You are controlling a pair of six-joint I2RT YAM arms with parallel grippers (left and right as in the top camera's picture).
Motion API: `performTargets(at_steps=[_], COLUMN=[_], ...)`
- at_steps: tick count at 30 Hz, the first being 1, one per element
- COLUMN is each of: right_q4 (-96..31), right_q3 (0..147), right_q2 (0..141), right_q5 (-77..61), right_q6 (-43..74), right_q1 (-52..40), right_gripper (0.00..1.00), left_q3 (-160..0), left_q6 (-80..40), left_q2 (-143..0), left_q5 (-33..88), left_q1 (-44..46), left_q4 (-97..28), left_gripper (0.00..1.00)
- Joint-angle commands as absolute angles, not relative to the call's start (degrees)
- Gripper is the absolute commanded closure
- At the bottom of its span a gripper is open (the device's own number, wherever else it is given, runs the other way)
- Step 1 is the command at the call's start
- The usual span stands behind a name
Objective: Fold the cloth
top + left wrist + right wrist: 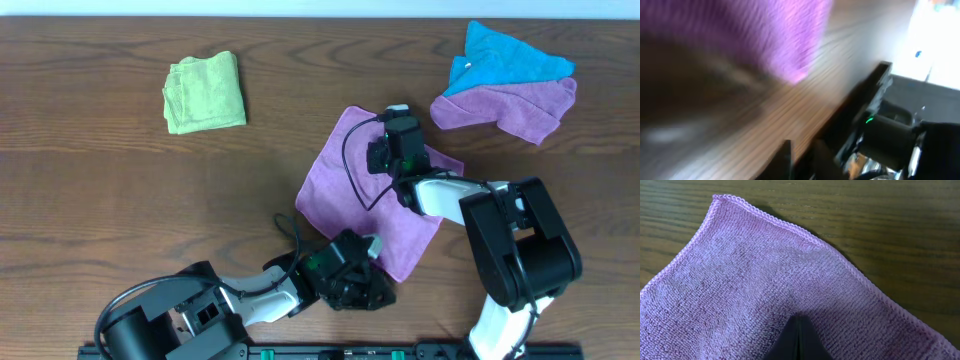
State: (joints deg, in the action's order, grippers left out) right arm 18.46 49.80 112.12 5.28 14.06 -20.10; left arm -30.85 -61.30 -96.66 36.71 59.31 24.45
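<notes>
Mid-table lies the cloth [345, 190], spread out. Near its far corner the right gripper [799, 336] rests on it, jaws shut; at its near edge the left gripper [366, 265] hovers, jaws slightly open

**Overhead view:** Illumination is even and diffuse. The table [100, 200] shows no glare. Shadows around the cloth [325, 190] are faint and soft-edged. Focus is sharp across the frame.

**Left wrist view:** Heavy motion blur smears the cloth [765, 30] and the wood grain below it. The area far right of the cloth is overexposed to white. The area lower left of it is dim.

**Right wrist view:** The cloth [765, 290] is in sharp focus, with the weave visible. A narrow dark shadow lies on the table just beyond its far edge. The right gripper [799, 330] reads as an unlit black wedge.
</notes>
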Motion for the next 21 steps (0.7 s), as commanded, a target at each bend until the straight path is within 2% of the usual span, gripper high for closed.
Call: performTargets(at_steps=[1, 2, 3, 8, 9, 10, 11, 12, 13, 14, 15, 21], right_q4=[17.2, 17.3, 17.3, 17.8, 18.1, 18.5, 18.7, 18.7, 18.6, 18.5, 18.4, 13.1], right_q3=[48.6, 48.6, 48.6, 48.6, 48.6, 48.6, 48.7, 48.8, 49.0, 49.0, 49.0, 49.0], right_q2=[114.8, 114.8, 114.8, 114.8, 114.8, 114.8, 114.7, 114.7, 114.6, 114.3, 113.9, 106.2], right_q5=[7.3, 7.2, 7.0, 4.4, 3.4, 2.2, 0.8, -0.4, -2.1, -3.7, -5.4, -9.1], right_q6=[14.7, 14.7, 14.7, 14.4, 14.2, 14.1, 14.1, 14.1, 14.1, 14.1, 14.1, 14.5], right_q1=[-19.5, -19.5, -19.6, -19.6, -19.6, -19.6, -19.6, -19.6, -19.6, -19.6, -19.5, -19.5], right_gripper=[0.98, 0.99, 0.98, 0.98, 0.94, 0.78, 0.46, 0.23, 0.10, 0.11, 0.01, 0.01], left_q3=[-30.5, -30.5, -30.5, -30.5, -30.5, -30.5, -30.5, -30.5, -30.5, -30.5, -30.5, -30.5], left_q6=[-60.2, -60.1, -59.5, -57.4, -56.3, -55.2, -54.2, -53.5, -51.6, -50.4, -49.0, -41.8], left_q2=[-97.0, -97.0, -96.9, -96.4, -95.9, -95.2, -94.3, -93.5, -91.9, -90.8, -89.1, -80.9], left_q5=[39.6, 39.6, 39.7, 40.1, 40.1, 40.1, 40.1, 40.0, 39.6, 38.9, 38.1, 35.9], left_q1=[59.2, 59.1, 58.9, 57.9, 57.5, 56.8, 55.9, 55.3, 54.1, 53.2, 52.0, 46.6], left_q4=[21.6, 21.4, 21.5, 21.5, 21.3, 20.9, 20.6, 20.3, 19.5, 18.4, 16.6, 5.8], left_gripper=[0.45, 0.36, 0.34, 0.31, 0.30, 0.29, 0.25, 0.20, 0.13, 0.10, 0.06, 0.02])
